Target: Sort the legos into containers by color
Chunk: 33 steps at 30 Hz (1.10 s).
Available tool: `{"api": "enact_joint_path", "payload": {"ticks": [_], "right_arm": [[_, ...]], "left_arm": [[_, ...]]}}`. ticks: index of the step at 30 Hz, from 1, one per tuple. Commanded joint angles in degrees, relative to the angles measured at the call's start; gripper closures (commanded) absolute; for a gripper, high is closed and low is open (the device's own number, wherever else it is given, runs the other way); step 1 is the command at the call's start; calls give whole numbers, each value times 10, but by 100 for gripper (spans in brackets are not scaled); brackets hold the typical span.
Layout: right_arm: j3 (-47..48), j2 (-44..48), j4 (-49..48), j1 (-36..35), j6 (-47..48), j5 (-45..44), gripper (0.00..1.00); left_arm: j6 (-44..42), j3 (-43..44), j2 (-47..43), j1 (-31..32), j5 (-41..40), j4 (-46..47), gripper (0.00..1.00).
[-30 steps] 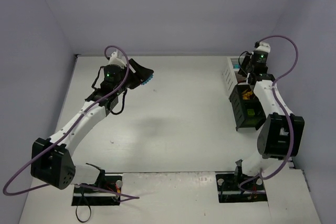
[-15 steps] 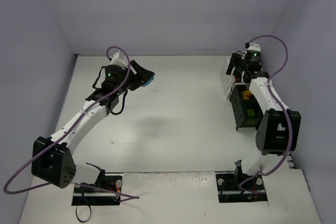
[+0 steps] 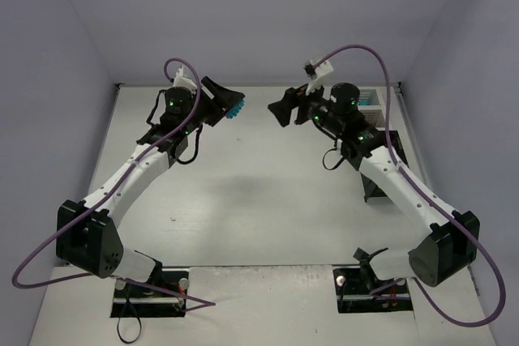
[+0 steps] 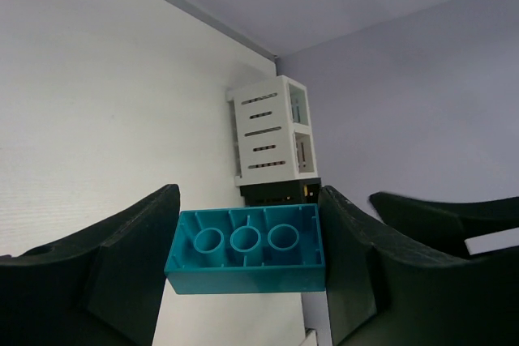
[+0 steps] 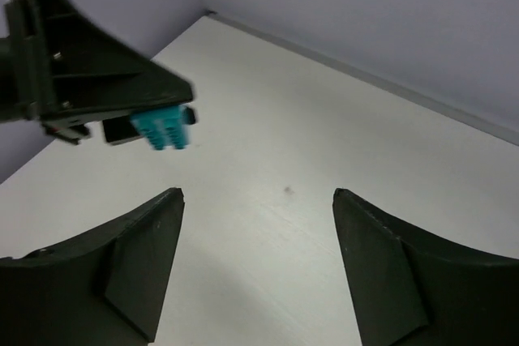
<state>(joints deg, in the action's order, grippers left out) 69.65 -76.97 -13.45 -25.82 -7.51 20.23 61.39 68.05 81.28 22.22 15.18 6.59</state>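
- One cyan brick (image 4: 245, 250) is held up in the air by the left jaws. The two dark jaws press on its short ends, so they are closed on it and stand partly apart.
- The hollow side of the brick faces the left wrist camera. Three round tubes show inside it.
- From above, the brick sticks out at the tip of the left arm (image 3: 138, 172). It is over the far part of the desk (image 3: 268, 200), left of the middle, and does not touch the desk.
- The right jaws stand wide apart with nothing between them. They hang over bare desk at the end of the right arm (image 3: 397, 180).
- From above, the right jaws point at the left jaws, with a small gap between the two.
- The right wrist camera looks across at the cyan brick poking out of the left jaws.
- The containers stand in a row near the far right corner of the desk.
- The white container (image 4: 263, 131) has slatted sides and two parts. It is at the far end of the row.
- A black container (image 4: 276, 192) is joined to its near end.
- Something pale blue-green shows inside the far white part. It is too small to tell what it is.
- The other white part looks dim, and I cannot tell what is in it.
- A small bit of yellow shows at the edge of the black container.
- From above, the right arm covers most of the black containers.
- The cyan brick is well apart from all the containers.
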Motion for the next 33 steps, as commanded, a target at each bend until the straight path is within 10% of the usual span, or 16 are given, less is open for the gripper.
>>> {"api": "enact_joint_path", "payload": {"ticks": [1, 20, 23, 27, 31, 33], "right_arm": [[-2, -18, -98, -42, -12, 21, 27], [76, -116, -176, -107, 10, -3, 41], [81, -119, -178, -107, 14, -11, 52], [85, -122, -172, -107, 22, -14, 92], [75, -116, -153, -100, 36, -33, 100], [61, -110, -149, -84, 38, -39, 100]], "left_arm": [[48, 36, -5, 10, -7, 67, 93], [103, 24, -20, 40, -45, 81, 93], [103, 23, -19, 40, -44, 84, 93], [102, 24, -16, 40, -42, 84, 92], [89, 24, -16, 40, -46, 79, 37], [75, 23, -15, 39, -59, 64, 25]]}}
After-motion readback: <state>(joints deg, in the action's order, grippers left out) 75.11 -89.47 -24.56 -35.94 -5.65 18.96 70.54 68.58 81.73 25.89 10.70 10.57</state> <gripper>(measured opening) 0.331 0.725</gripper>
